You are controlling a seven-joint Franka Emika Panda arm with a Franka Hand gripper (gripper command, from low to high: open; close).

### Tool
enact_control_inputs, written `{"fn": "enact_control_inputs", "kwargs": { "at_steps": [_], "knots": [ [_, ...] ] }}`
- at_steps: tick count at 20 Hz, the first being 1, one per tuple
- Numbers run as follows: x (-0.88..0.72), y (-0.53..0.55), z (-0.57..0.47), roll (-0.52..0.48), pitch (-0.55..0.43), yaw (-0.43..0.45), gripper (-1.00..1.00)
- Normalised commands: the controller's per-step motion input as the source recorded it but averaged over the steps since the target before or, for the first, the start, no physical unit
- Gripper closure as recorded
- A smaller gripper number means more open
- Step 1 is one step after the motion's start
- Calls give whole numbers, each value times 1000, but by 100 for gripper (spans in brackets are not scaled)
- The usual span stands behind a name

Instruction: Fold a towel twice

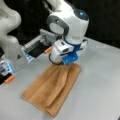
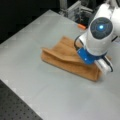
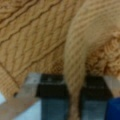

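- Underneath, a smooth grey metal worktop [image 2: 37, 82] stretches bare around the orange-brown terry towel [image 1: 50, 92], seemingly folded once.
- Tool [image 3: 74, 100] pinches a raised towel ridge at the far end.

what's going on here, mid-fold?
Yes. The arm's claw is down on the orange-brown towel, shut on a pinched ridge of cloth, as the wrist view shows. The towel lies on the grey table, bunched into a raised crease in both front views, not flat.
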Motion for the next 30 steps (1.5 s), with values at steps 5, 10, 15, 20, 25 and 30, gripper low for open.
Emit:
{"fn": "enact_control_inputs", "kwargs": {
  "at_steps": [5,10,15,20,25,30],
  "knots": [
    [-415,19,-74,179,-203,0,100],
    [-504,10,-47,162,-210,-27,100],
    [-624,-28,0,153,-198,-12,100],
    [-585,-77,-18,163,-179,18,100],
    [-487,-67,-14,164,-169,13,100],
    [-340,16,-48,166,-163,-14,100]
  ]
}}
